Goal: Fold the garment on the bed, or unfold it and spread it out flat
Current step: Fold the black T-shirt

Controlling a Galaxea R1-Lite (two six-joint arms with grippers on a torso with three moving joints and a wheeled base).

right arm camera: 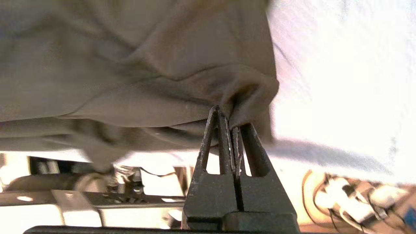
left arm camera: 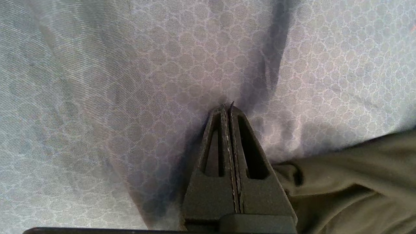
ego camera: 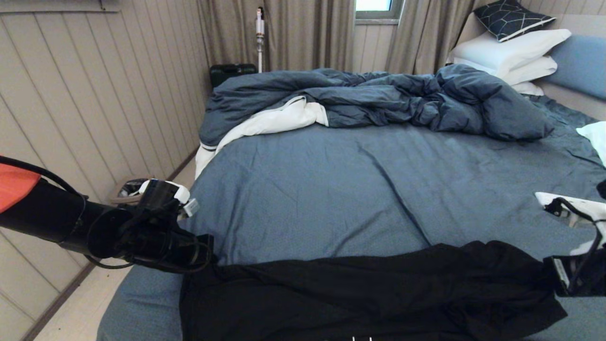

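Your black T-shirt lies in a soft, wrinkly band across the near edge of the bed, on the smooth blue sheet. Your left gripper sits at the shirt's left end, its two dark pointed fingers pressed tight together with the tips on the sheet, the cloth just beside them. Your right gripper is at the right end, pinching a bunched fold of the shirt. The puffy blue duvet is heaped far behind.
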